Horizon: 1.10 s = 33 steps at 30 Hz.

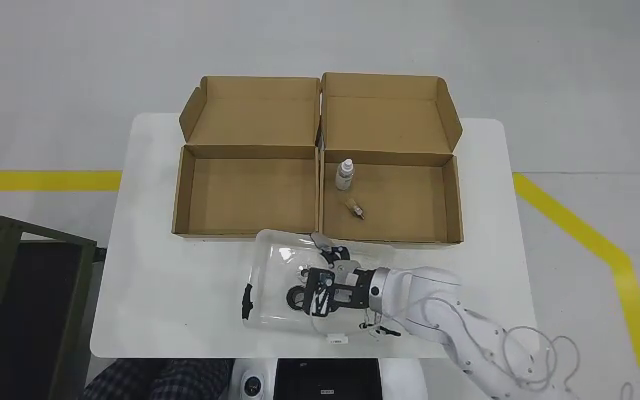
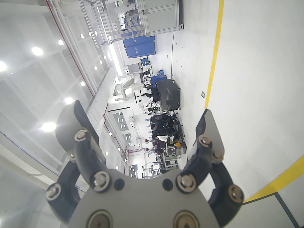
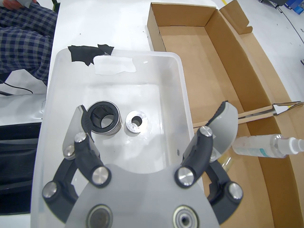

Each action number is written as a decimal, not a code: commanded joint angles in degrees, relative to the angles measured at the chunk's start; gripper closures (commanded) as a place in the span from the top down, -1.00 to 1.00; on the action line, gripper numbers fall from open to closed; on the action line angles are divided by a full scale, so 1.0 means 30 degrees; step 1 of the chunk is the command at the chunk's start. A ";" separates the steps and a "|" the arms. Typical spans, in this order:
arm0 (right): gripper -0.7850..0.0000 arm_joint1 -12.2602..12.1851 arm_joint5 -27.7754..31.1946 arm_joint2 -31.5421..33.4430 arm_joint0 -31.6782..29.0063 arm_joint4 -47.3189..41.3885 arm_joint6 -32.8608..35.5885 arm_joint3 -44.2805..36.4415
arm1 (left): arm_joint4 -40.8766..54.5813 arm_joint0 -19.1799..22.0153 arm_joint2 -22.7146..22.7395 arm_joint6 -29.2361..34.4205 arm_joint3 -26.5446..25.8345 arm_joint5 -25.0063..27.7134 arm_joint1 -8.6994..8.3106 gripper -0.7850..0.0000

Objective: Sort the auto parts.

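Parts were split up: left box [image 1: 247, 195] sat bare, right box [image 1: 410, 200] took the sorted stuff, and the bin [image 3: 114, 91] up front was the supply. Right gripper [image 3: 154, 110] hung spread wide over the bin, I'd guess lining up a grab. Left gripper [image 2: 142, 109], spread too, pointed off out of the way. Bottle [image 1: 344, 175] was in the right box, bushing [image 3: 104, 119] and ring [image 3: 136, 121] were in the bin, and a brass bit [image 1: 353, 209] was by the bottle.

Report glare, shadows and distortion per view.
Top view: even light, soft shadows inside the cardboard boxes. Left wrist view: ceiling lamps flare behind the left end effector; the yellow floor line bows. Right wrist view: the clear bin glints around the metal ring.
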State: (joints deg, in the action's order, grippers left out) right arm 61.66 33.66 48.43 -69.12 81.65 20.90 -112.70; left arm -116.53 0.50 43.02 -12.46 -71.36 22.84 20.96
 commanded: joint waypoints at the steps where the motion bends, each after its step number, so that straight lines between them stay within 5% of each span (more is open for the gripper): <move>1: 1.00 -0.0003 0.0071 0.0039 -0.0069 0.0066 -0.0139 0.0002 | -0.0001 0.0000 0.0000 0.0000 0.0000 0.0000 0.0000 1.00; 11: 0.78 -0.0224 0.1177 0.0385 -0.0869 0.1104 -0.0245 -0.0541 | -0.0001 0.0000 0.0000 0.0000 0.0000 0.0000 0.0000 1.00; 13: 0.59 -0.0283 0.1302 0.0541 -0.1065 0.1287 -0.0209 -0.0601 | -0.0001 0.0000 0.0000 0.0000 0.0000 0.0000 0.0000 1.00; 19: 0.57 -0.0417 0.0971 0.1256 -0.1526 0.1584 -0.0205 -0.0450 | -0.0001 0.0000 0.0000 0.0000 0.0000 0.0000 0.0000 1.00; 25: 0.25 -0.0415 0.0867 0.1357 -0.1591 0.1874 0.0318 -0.0141 | -0.0001 0.0000 0.0000 0.0000 0.0000 0.0000 0.0000 1.00; 33: 0.15 -0.0161 0.0907 0.0778 -0.0840 0.1583 0.0709 0.1057 | -0.0001 0.0000 0.0000 0.0000 0.0000 0.0000 0.0000 1.00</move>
State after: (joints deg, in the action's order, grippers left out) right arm 61.09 36.41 50.98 -71.96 86.50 22.96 -109.92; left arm -116.53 0.50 43.02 -12.46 -71.36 22.84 20.96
